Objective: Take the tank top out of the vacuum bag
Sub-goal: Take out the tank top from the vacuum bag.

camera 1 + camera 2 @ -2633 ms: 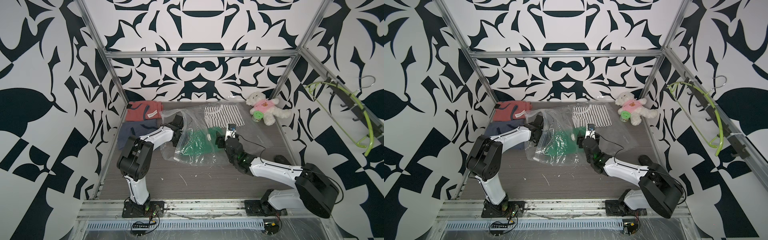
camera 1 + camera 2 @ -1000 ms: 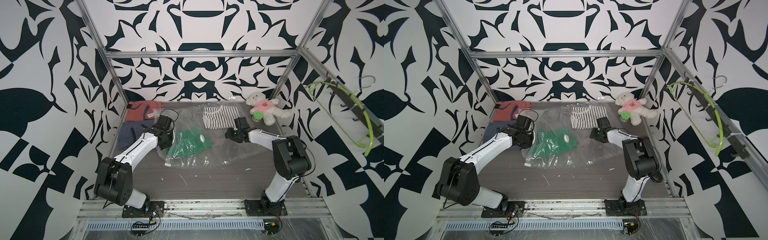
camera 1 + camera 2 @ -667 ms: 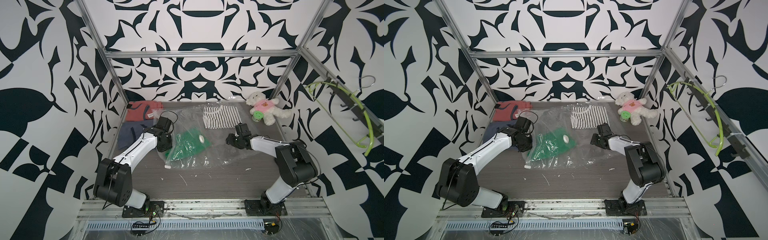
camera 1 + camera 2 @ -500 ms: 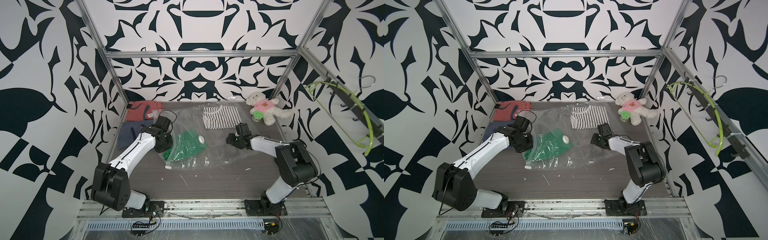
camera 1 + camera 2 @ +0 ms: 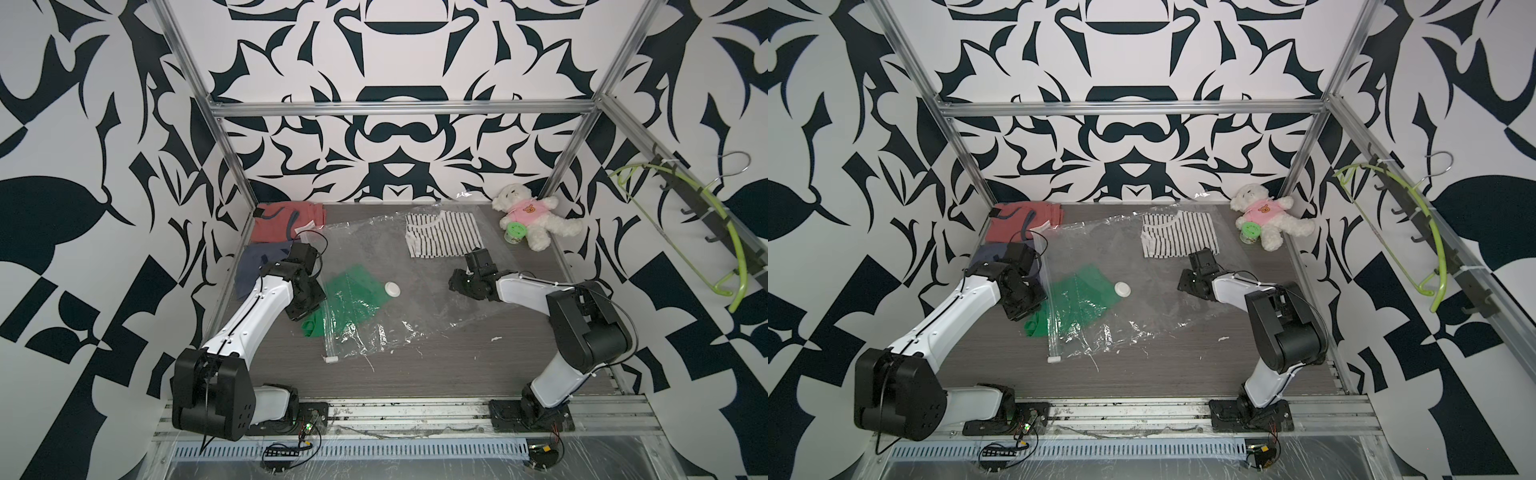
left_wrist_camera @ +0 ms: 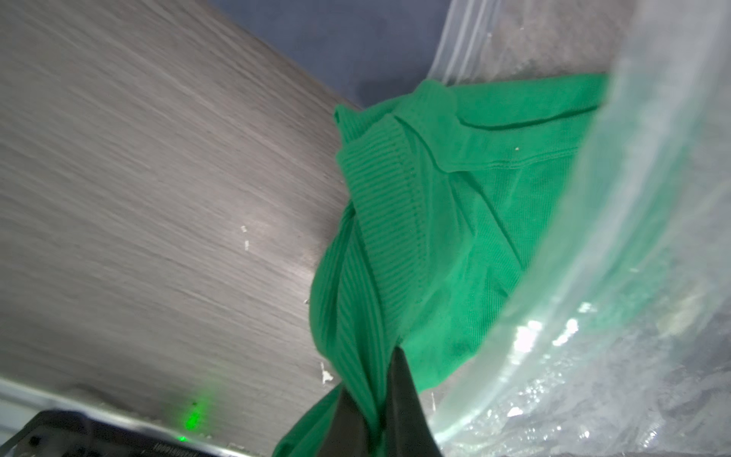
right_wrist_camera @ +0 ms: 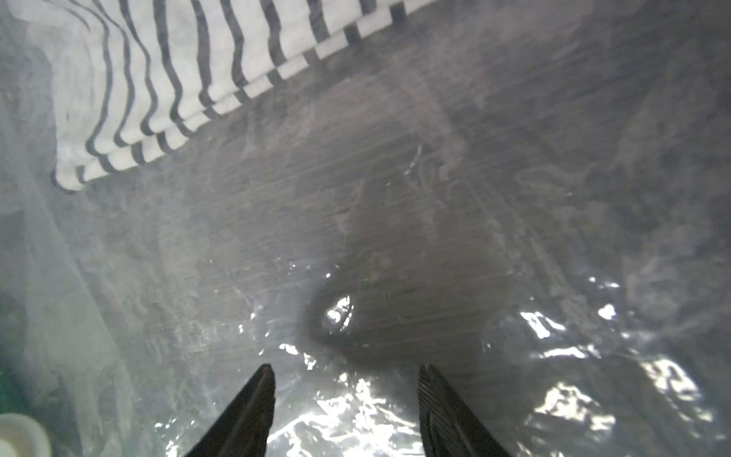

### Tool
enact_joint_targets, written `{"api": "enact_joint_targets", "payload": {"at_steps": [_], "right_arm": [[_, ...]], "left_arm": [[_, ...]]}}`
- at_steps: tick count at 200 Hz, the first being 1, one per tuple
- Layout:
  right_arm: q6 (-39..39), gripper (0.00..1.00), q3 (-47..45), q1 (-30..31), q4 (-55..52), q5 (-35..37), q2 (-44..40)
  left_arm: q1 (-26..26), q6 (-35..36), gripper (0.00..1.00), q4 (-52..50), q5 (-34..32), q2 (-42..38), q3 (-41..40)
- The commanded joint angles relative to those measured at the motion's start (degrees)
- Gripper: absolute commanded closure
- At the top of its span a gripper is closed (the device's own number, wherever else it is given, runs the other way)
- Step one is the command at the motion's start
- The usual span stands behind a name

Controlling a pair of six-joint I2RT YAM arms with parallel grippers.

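The clear vacuum bag [image 5: 399,307] lies flat mid-table in both top views, its white valve disc [image 5: 392,289] facing up and the slider clip [image 5: 331,360] at its near corner. The green tank top [image 5: 349,297] is in the bag's left part, and a bunched end [image 5: 1034,326] pokes out past the zip edge. My left gripper [image 5: 305,316] is shut on that end; the left wrist view shows the ribbed green tank top [image 6: 435,205] pinched at my left gripper [image 6: 379,380]. My right gripper [image 5: 455,286] is open and low over the bag's right part, with only plastic [image 7: 356,237] between its fingers.
A striped shirt [image 5: 442,235] lies at the back under clear plastic. Red [image 5: 286,220] and blue [image 5: 257,266] garments sit at the back left beside my left arm. A teddy bear [image 5: 532,216] with a green cup [image 5: 514,232] occupies the back right corner.
My left gripper has drawn the tank top leftward and toward the front, so its end now sticks out of the bag. The right gripper stays low on the bag's right part.
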Motion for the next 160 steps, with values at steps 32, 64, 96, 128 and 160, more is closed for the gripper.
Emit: {"api": "enact_joint_targets", "payload": {"at_steps": [32, 64, 96, 128, 160], "right_arm": [[-0.16, 0.39, 1.73, 0.24, -0.66, 2.26, -0.20], [-0.11, 0.39, 1.92, 0.24, -1.01, 2.71, -0.14], [-0.28, 0.39, 2.11, 0.24, -1.52, 3.67, -0.40], [-0.31, 0.39, 1.89, 0.23, -1.81, 4.01, -0.80], [-0.26, 0.39, 1.98, 0.24, -2.07, 3.98, -0.67]], "left_arm": [[4.57, 2.55, 1.00, -5.51, -0.67, 1.50, 0.40], [6.63, 2.94, 1.00, -2.87, -1.36, 3.98, -2.22], [9.15, 4.50, 1.00, -1.27, -4.02, 7.63, -3.60], [12.50, 4.60, 1.00, -0.25, -4.55, 10.42, -5.02], [15.68, 5.69, 1.00, -0.12, -4.60, 10.32, -5.56]]}}
